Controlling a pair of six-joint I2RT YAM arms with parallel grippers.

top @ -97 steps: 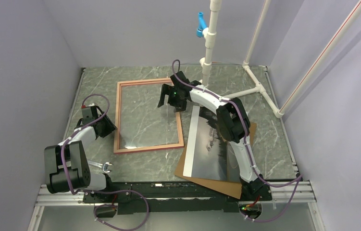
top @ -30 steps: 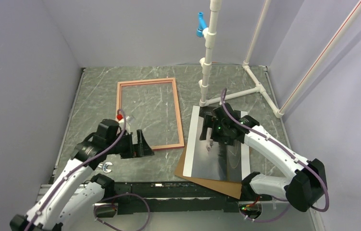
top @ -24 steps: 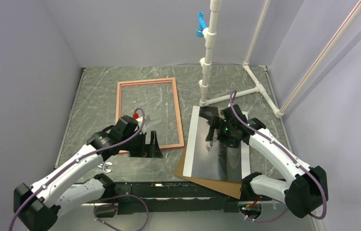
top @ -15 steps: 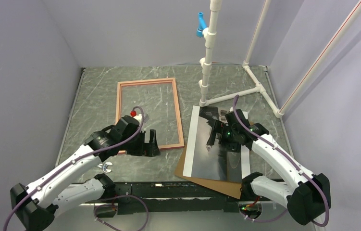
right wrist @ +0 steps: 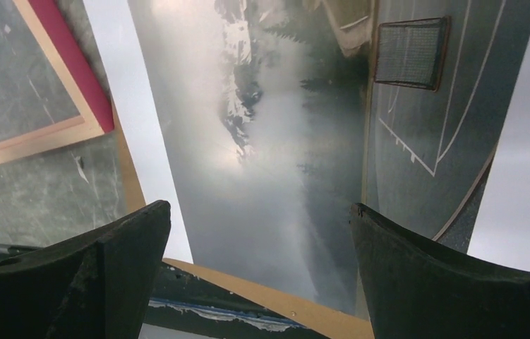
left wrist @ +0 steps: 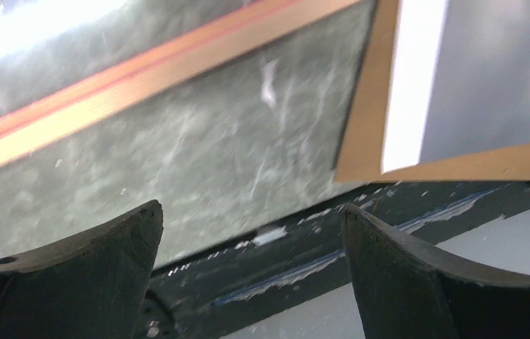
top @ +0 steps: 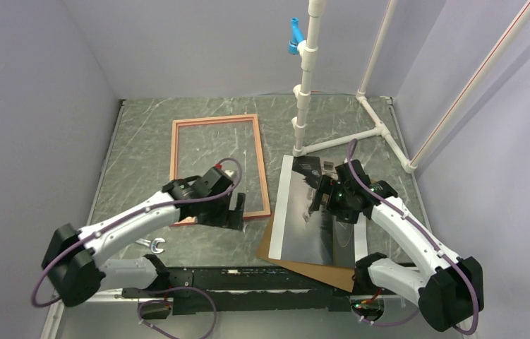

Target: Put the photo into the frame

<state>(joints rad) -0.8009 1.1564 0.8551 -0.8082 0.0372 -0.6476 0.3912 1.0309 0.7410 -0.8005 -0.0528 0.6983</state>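
**Ana:** Start at the left. What lies on the green-grey marbled surface (top: 142,141)?

**Ben:** A small silvery metal wrench (top: 154,245) lies near the front edge. Past it is the thin rectangular picture frame (top: 173,169) with its salmon-pink border. It lies flat on the left half, and the marbling shows through its opening.

**Ana:** And the left hand (top: 239,214)?

**Ben:** It hovers at the frame's near rail, close to the near right corner. The wrist view shows its two dark fingers (left wrist: 71,282) spread as wide as they go. Only bare surface lies between them, so it has hold of nothing.

**Ana:** Where is the photo?

**Ben:** The large glossy rectangular photo (top: 297,226) shows a dark grey, cloudy landscape, with white bands along its left and right edges. It lies picture side up just to the right of the frame, outside it. Whether the two touch I cannot tell. It rests on a plain brown cardboard backing board (top: 308,271), which sticks out at the near and left sides.

**Ana:** The right hand (top: 318,203)?

**Ben:** It is poised above the photo's middle, fully spread and empty.

**Ana:** Further right?

**Ben:** A white plastic pipe stand (top: 305,85) rises at the far right.
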